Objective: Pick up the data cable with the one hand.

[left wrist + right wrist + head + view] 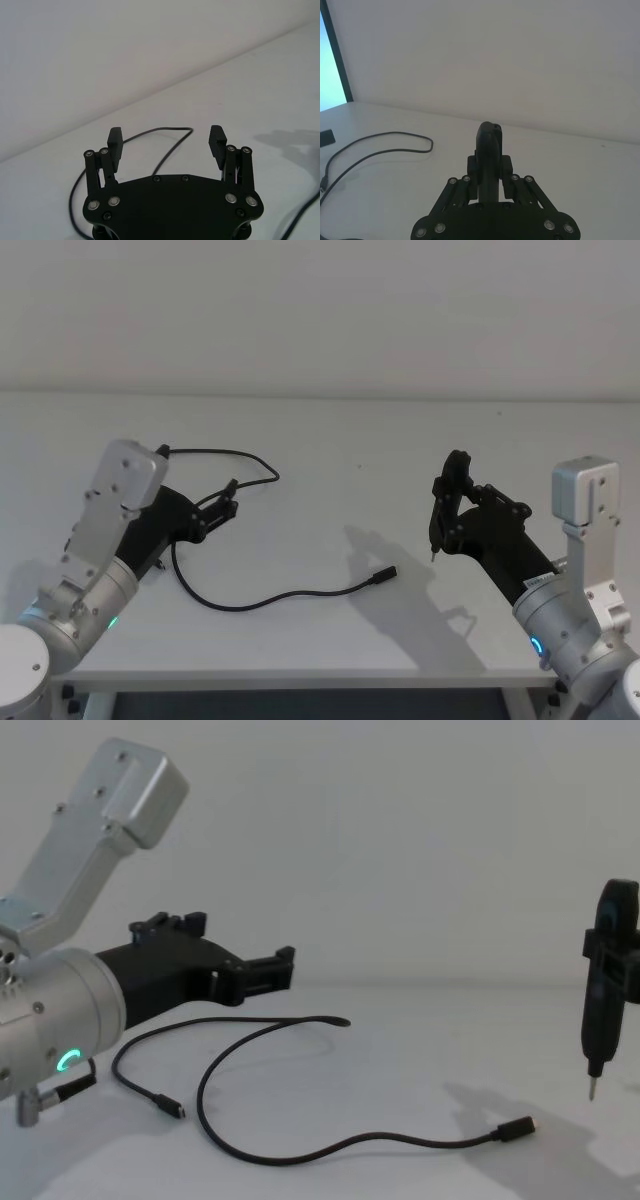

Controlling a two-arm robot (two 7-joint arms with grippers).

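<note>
- The data cable lay on the tabletop, curling just under and ahead of the left claw.
- That claw hung wide open, holding nothing; I judged it the reaching step.
- Next it would need to sink over one strand and close.
- The right claw, closed around a black screwdriver-like tool, stood well apart from the left claw.
</note>
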